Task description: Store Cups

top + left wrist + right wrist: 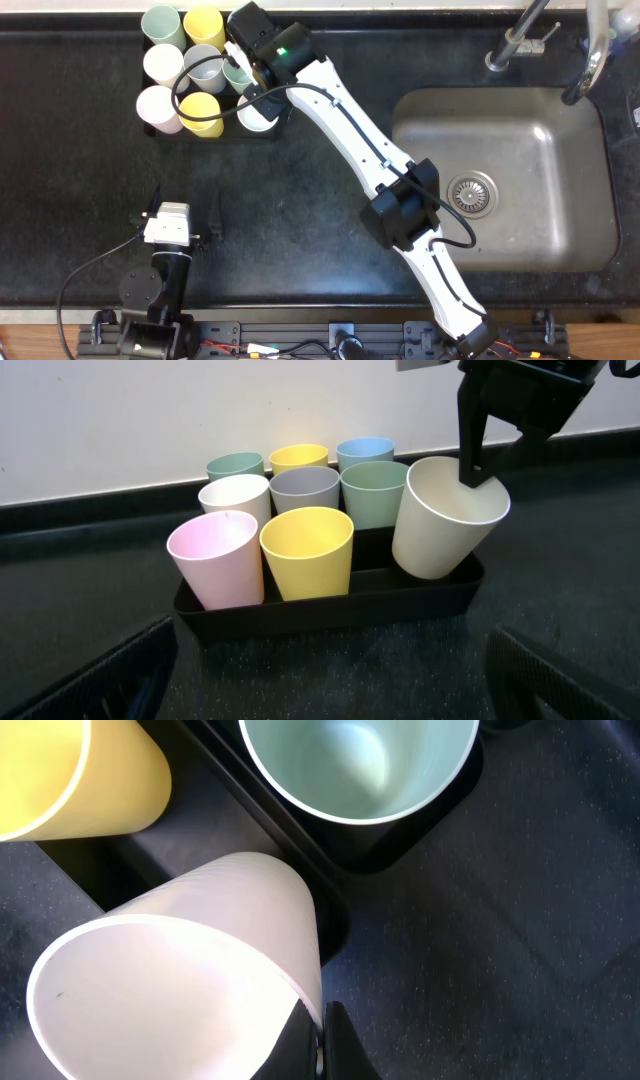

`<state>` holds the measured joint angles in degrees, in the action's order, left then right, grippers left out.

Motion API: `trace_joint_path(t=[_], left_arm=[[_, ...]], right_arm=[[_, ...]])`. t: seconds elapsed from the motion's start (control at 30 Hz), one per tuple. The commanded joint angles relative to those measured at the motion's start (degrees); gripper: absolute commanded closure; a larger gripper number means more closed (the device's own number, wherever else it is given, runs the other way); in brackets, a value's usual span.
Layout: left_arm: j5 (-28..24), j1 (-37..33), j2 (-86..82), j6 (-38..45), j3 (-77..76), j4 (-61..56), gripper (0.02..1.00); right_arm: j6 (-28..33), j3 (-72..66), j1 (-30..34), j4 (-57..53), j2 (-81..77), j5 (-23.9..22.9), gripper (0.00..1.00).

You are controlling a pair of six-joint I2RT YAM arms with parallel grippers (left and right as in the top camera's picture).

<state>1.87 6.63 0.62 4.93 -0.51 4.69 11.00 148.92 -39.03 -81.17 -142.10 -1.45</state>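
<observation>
A black tray (330, 610) holds several pastel cups, with a pink cup (215, 558) and a yellow cup (307, 550) in its front row. At the tray's right front corner a white cup (445, 520) leans outward, its base inside the tray. My right gripper (475, 470) is shut on that cup's rim from above. In the right wrist view one finger (335, 1040) sits outside the white cup (180, 970). In the top view the right gripper (250, 92) is over the tray (262, 135). My left gripper (187, 212) stands open, well above the counter.
The counter (300, 230) is dark and speckled. A steel sink (500, 180) with a faucet (515, 40) lies to the right. A wall runs behind the tray. The right arm's white links (350, 120) cross the middle of the counter.
</observation>
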Motion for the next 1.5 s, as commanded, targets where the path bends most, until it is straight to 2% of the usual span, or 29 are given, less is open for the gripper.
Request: trace_joint_path(t=[0.03, 0.2, 1.2, 1.23, 1.3, 1.33, 1.4, 1.43, 1.5], left_arm=[[-0.5, -0.3, -0.5, 1.2, 0.1, 0.1, 0.02], [-0.6, -0.3, -0.5, 1.2, 0.1, 0.1, 0.02], [-0.5, -0.3, -0.5, 1.2, 0.1, 0.1, 0.02], [-0.5, -0.3, -0.5, 1.2, 0.1, 0.1, 0.02], [-0.5, -0.3, -0.5, 1.2, 0.1, 0.1, 0.02], [-0.6, -0.3, -0.5, 1.2, 0.1, 0.1, 0.02], [-0.5, -0.3, -0.5, 1.2, 0.1, 0.1, 0.02], [-0.6, -0.3, -0.5, 1.2, 0.1, 0.1, 0.02], [-0.5, -0.3, -0.5, 1.2, 0.1, 0.1, 0.02]], right_arm=[[0.6, 1.2, 0.0, 0.3, -1.4, 0.8, 0.958], [0.8, 1.2, 0.0, 0.0, -1.6, 2.1, 0.958], [3.3, 1.1, -0.1, 0.5, -3.3, 2.1, 0.95], [3.3, 1.1, -0.1, 0.6, -3.3, 2.1, 0.829], [3.3, 1.1, -0.1, 0.6, -3.3, 2.1, 0.454], [3.3, 1.1, -0.1, 0.6, -3.3, 2.1, 0.354], [3.3, 1.1, -0.1, 0.6, -3.3, 2.1, 0.253], [3.4, 1.1, -0.1, 0.6, -3.3, 2.1, 0.139], [3.4, 1.1, -0.1, 0.7, -3.3, 2.1, 0.009]])
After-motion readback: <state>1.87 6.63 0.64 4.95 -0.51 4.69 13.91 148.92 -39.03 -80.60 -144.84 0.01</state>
